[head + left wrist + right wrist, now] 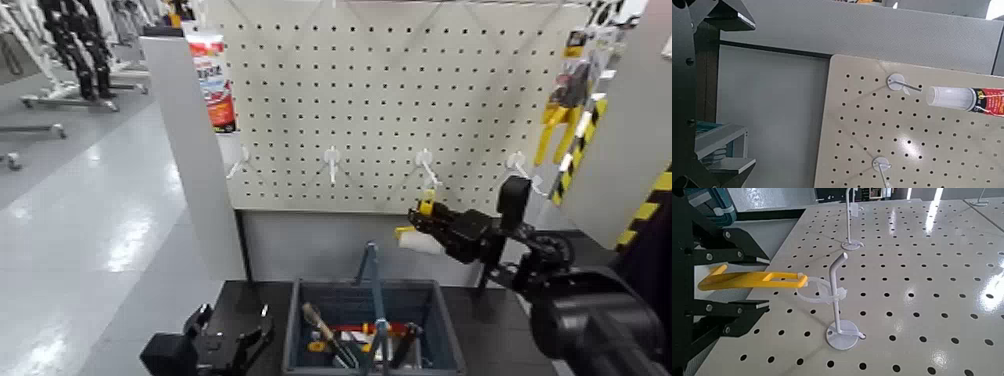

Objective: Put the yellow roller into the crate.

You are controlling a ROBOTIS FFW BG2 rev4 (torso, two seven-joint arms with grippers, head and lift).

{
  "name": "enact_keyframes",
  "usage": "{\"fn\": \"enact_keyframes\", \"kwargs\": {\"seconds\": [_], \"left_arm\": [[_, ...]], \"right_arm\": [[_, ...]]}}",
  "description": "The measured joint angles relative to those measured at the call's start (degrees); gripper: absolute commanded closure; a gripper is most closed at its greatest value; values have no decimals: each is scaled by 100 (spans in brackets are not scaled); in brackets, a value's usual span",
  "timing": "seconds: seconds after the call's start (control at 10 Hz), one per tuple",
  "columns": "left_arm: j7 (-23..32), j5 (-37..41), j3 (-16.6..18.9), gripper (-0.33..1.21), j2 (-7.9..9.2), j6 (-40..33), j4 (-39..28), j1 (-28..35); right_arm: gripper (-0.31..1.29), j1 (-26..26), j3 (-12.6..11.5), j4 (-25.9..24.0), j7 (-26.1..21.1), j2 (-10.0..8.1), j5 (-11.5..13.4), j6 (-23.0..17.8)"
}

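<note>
Yellow roller [422, 242] hooked up, right hand [767, 283] astride

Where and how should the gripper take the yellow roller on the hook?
Best on the yellow handle, fingers either side of it, coming from the front toward the pegboard. The handle is slim and juts out from the hook; its loop hangs there, and the right gripper already straddles it.

no readable text on the tube's red label [991, 101].
</note>
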Motion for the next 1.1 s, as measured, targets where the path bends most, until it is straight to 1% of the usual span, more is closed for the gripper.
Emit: {"fn": "enact_keyframes", "kwargs": {"seconds": [0.5,0.7,0.8,1.1], "left_arm": [[-18,0,-8,10,10,0,8,-16],[-19,0,-9,10,16,0,17,-18],[-19,0,-9,10,18,0,18,-17],[-19,0,-1,10,18,0,17,-7]], "right_arm": [[128,80,-30,-56,25,9,-70,-17],[128,187,-118,-224,71,36,-77,32],[128,295,-202,-419,95,56,-83,90],[128,723,-445,-1249,87,135,-110,380]]}}
